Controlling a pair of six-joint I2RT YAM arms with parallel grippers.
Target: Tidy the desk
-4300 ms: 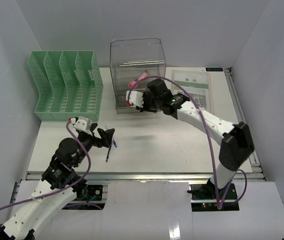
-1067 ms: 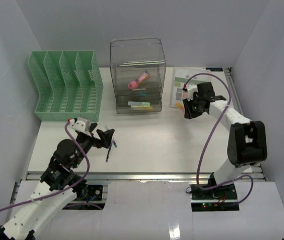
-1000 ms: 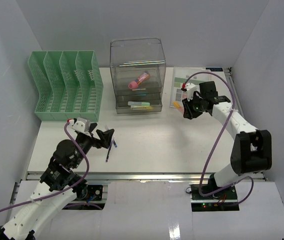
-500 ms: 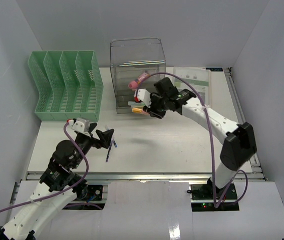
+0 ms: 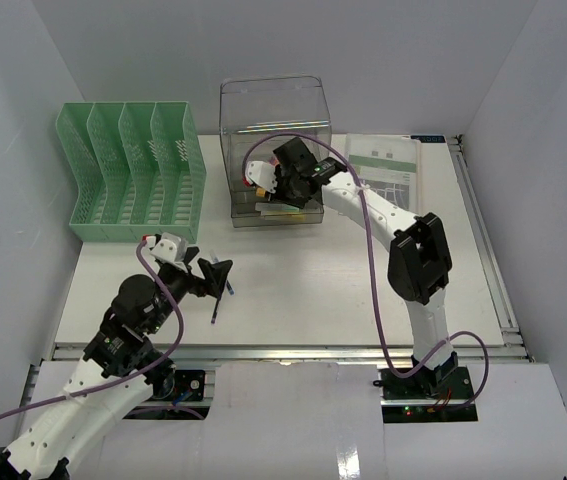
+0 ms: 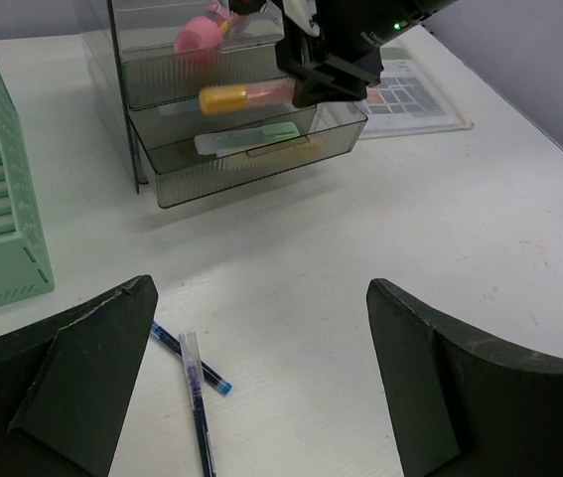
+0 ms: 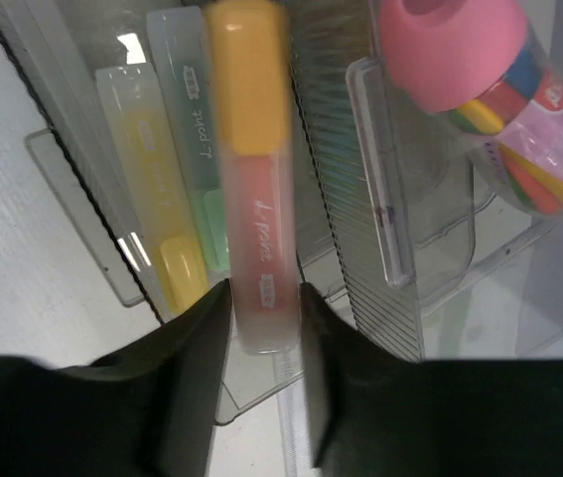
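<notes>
Right gripper point(image 7: 264, 298) clamped a peach, yellow-capped plastic highlighter point(image 7: 251, 179) over the clear drawer point(image 6: 261, 171) — plain at its wrist, mostly hidden from above; left gripper point(image 6: 261, 293) gaped over the white desk point(image 6: 440, 248).

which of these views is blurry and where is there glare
right wrist view: the translucent orange highlighter with a yellow cap is smeared soft and bright glints streak the clear plastic drawer unit; left wrist view: the left tool is a pair of dark, soft-edged blocks while the two thin pens look sharp; top external view: even light, faint shadows on the flat white desk.
</notes>
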